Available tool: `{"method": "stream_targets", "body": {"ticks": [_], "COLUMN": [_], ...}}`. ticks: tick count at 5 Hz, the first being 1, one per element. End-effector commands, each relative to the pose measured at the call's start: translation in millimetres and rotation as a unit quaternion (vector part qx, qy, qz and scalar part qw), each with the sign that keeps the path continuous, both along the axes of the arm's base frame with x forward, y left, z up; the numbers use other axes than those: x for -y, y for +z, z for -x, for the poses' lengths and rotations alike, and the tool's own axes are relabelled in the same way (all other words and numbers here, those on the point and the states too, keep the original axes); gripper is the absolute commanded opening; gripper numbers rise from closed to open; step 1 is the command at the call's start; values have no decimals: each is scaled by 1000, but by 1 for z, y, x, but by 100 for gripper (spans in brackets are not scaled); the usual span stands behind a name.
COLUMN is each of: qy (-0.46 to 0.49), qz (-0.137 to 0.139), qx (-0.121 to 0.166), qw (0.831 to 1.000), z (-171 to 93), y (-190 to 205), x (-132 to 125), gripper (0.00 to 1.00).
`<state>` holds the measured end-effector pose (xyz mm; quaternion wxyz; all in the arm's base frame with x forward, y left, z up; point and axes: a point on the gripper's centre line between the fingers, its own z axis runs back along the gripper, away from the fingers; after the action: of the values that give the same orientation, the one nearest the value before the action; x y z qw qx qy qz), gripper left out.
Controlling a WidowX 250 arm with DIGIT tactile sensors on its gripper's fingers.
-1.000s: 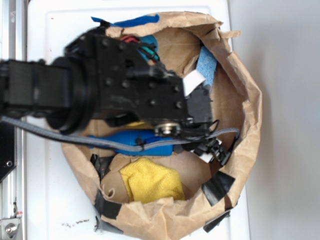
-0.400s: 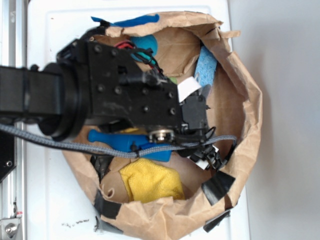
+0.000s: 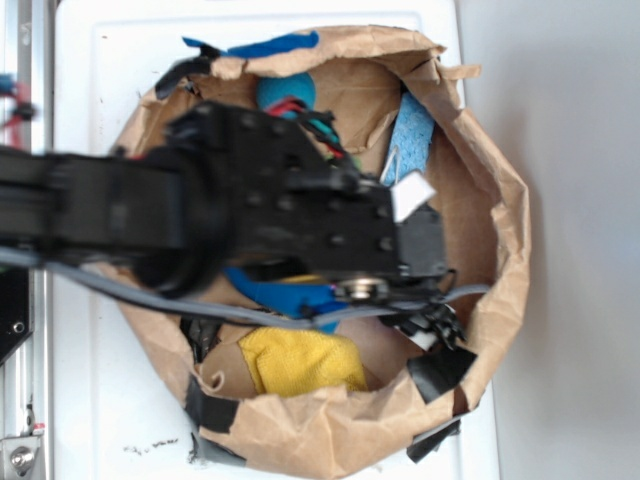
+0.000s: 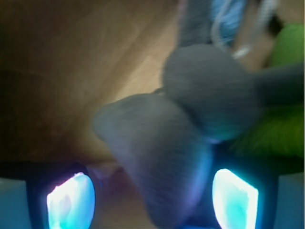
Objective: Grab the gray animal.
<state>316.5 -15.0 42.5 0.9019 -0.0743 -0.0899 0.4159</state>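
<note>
Exterior view, from above: a crumpled brown paper bag (image 3: 490,200) patched with black tape lies open on a white surface (image 3: 90,400). The black robot arm (image 3: 200,215) reaches across from the left and covers most of the bag's interior. Visible around it are a yellow cloth (image 3: 295,362) near the lower rim, a blue tool (image 3: 285,295) just above the cloth, a light blue sponge (image 3: 410,135) against the upper right wall, and a teal object (image 3: 285,92) at the top. The gray animal is hidden beneath the arm in this view.

Wrist view, blurred: the gray animal (image 4: 181,129) fills the centre of the frame, two rounded gray lobes overlapping, the lower one extending down into the gap between the two fingers. The left pad (image 4: 70,200) and the right pad (image 4: 234,198) glow cyan at the bottom corners, set apart with the toy between them; the gripper (image 4: 152,202) is spread, and contact with the toy cannot be confirmed. A lime-green plush (image 4: 281,124) lies just right of the gray animal, touching it. Brown paper forms the background at left.
</note>
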Motion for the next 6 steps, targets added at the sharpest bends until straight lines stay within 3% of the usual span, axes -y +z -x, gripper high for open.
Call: {"method": "stream_targets", "body": {"ticks": [1, 2, 6], "qy": [4, 2, -17], "qz": [-18, -16, -5], "qx": [16, 21, 23], "qw": [1000, 1000, 1000], "z": [-13, -8, 0], "y": [-2, -1, 7], "x": [-25, -28, -25], "gripper": [100, 0, 0]}}
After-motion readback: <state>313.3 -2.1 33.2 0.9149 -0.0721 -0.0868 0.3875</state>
